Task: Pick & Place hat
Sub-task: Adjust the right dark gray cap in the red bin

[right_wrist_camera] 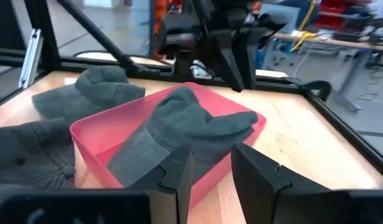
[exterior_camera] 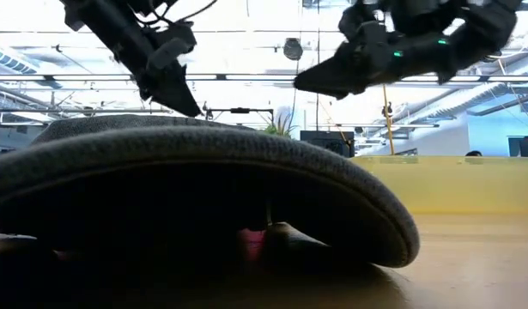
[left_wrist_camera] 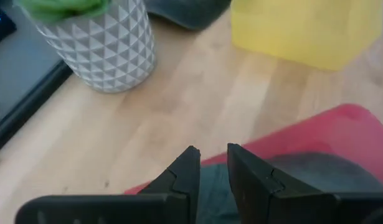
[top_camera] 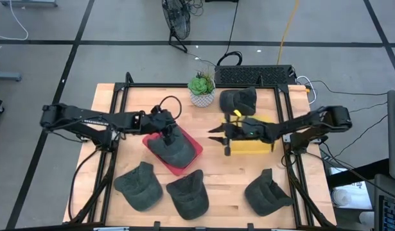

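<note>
A soft grey hat (top_camera: 170, 145) lies in the red tray (top_camera: 192, 154). The left gripper (top_camera: 166, 130) hovers above with fingers nearly closed and empty; the right gripper's (top_camera: 218, 136) are released. The right wrist view shows the hat's knit weave.

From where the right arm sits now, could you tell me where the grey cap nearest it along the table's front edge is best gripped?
I would pinch the grey cap at its crown, coming straight down from above. It lies flat, apart from the other caps, and the soft domed crown should bunch between the fingers, whereas the brim lies close to the wood. The right gripper hovers open beside the yellow bin.
</note>
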You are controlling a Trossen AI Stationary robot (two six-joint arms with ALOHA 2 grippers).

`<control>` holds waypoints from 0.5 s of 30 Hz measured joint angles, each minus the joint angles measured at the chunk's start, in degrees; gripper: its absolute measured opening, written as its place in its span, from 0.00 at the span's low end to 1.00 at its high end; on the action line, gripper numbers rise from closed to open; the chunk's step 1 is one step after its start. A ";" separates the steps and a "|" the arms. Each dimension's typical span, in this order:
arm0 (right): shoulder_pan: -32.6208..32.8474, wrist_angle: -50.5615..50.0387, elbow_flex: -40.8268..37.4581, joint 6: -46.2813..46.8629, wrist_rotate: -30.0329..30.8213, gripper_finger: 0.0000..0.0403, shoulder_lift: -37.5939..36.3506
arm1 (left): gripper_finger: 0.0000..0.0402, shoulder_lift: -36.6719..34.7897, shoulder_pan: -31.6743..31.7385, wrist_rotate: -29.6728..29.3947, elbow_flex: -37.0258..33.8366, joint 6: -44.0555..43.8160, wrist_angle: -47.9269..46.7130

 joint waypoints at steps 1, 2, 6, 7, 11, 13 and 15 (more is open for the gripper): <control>0.51 1.44 -1.40 0.60 1.11 0.25 -0.54 | 0.22 0.65 0.70 0.22 0.00 0.48 0.16; 0.89 2.77 -2.46 1.10 2.08 0.25 -0.98 | 0.22 1.32 1.55 0.29 0.00 0.97 0.20; 2.52 5.42 -4.76 1.35 4.64 0.25 -2.36 | 0.22 3.46 4.88 1.25 -0.04 3.53 1.53; 2.99 5.13 -4.89 1.35 5.04 0.25 -2.57 | 0.22 3.78 5.64 1.47 -0.04 3.86 1.47; 3.95 4.81 -4.96 1.06 6.31 0.25 -2.70 | 0.22 5.70 8.96 4.50 -0.04 4.19 0.74; 3.95 4.82 -4.96 1.04 6.40 0.25 -2.70 | 0.22 6.82 10.03 7.05 -0.04 4.20 0.85; 3.95 4.79 -4.96 1.15 6.40 0.25 -2.70 | 0.22 8.06 10.58 9.61 -0.04 4.20 0.27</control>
